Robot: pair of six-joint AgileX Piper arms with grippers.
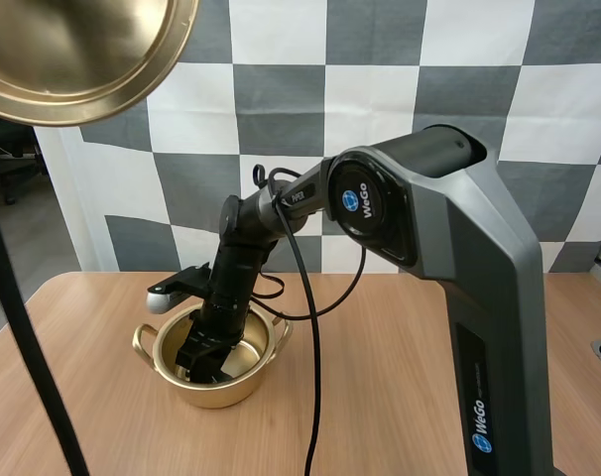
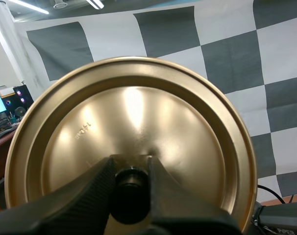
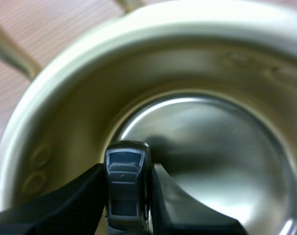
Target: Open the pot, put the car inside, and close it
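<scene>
Item 1, toy car (image 3: 125,166): was clamped in right gripper (image 3: 127,205), held inside the open gold pot (image 1: 221,395), apparently for release. Item 2, lid (image 2: 129,117): left gripper (image 2: 131,171) pinched its knob (image 2: 130,200), held high, leaving the pot's mouth free.

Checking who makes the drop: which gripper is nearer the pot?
Right. The right gripper is down inside the pot, pinching the toy car; the left gripper holds the lid raised well clear of it.
</scene>
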